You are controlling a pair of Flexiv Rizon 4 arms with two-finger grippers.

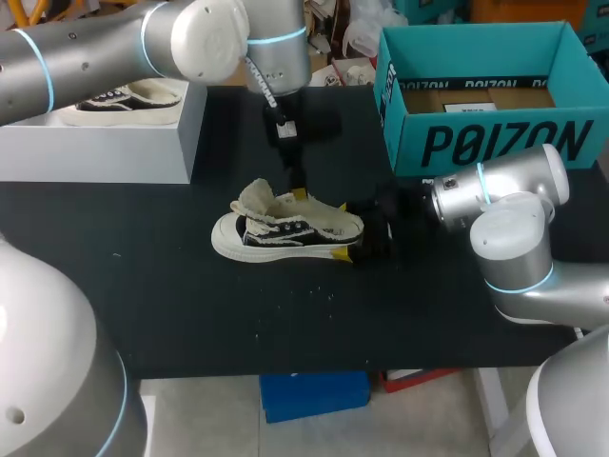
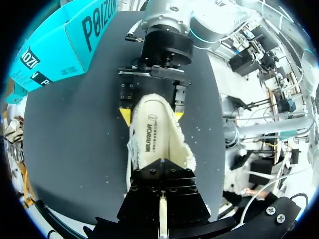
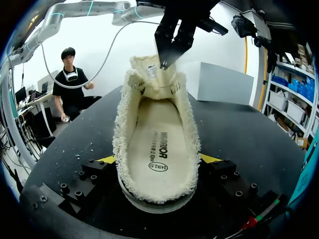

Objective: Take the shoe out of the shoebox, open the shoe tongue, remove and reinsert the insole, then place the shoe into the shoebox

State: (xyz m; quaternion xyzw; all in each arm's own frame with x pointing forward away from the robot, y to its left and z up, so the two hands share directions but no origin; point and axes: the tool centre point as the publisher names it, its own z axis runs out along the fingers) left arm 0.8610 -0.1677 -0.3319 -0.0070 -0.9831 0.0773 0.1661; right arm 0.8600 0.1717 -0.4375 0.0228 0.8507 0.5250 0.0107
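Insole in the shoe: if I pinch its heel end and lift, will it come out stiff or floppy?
Probably floppy: the insole looks thin and lies flat, so expect bending when lifted. Likely light too. The fleecy lining hugging its edges may drag, so it might snag rather than slide.

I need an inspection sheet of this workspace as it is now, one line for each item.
Surface: black table, white specks near the shoe.
Job's things: shoe upright mid-table, insole inside; teal shoebox open, back right.
Clutter: white box with second shoe, back left.
Grippers: left gripper shut on the raised tongue; right gripper shut on the shoe's heel.
Cables: cable on the left wrist, above the table.
Surroundings: person seated by a desk, shelves with blue bins.
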